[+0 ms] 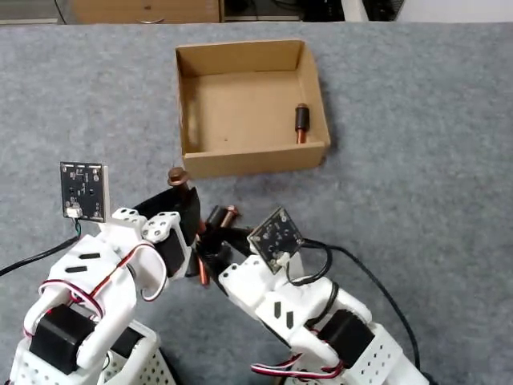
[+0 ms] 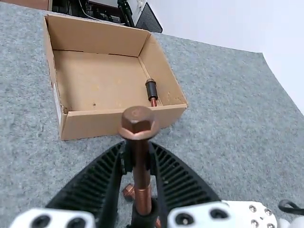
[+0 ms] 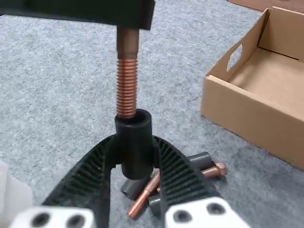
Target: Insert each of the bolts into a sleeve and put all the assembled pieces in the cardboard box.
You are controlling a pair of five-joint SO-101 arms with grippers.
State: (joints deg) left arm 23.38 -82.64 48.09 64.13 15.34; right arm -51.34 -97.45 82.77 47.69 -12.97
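bolt [image 2: 137, 122] clamped in left hand [image 2: 137, 151], tip just at the mouth of the sleeve [image 3: 134, 128], which the right hand [image 3: 134, 149] pinches round its body. Both are held over the bench [image 1: 417, 160], just short of the box [image 1: 248, 160]. Keep shank and bore coaxial, feed straight (thread may snag the rim). spares [image 3: 190, 173] lie directly beneath, so stay high. Box front wall is close. One finished piece [image 1: 301, 120] lies against a side wall, with open floor beside it.
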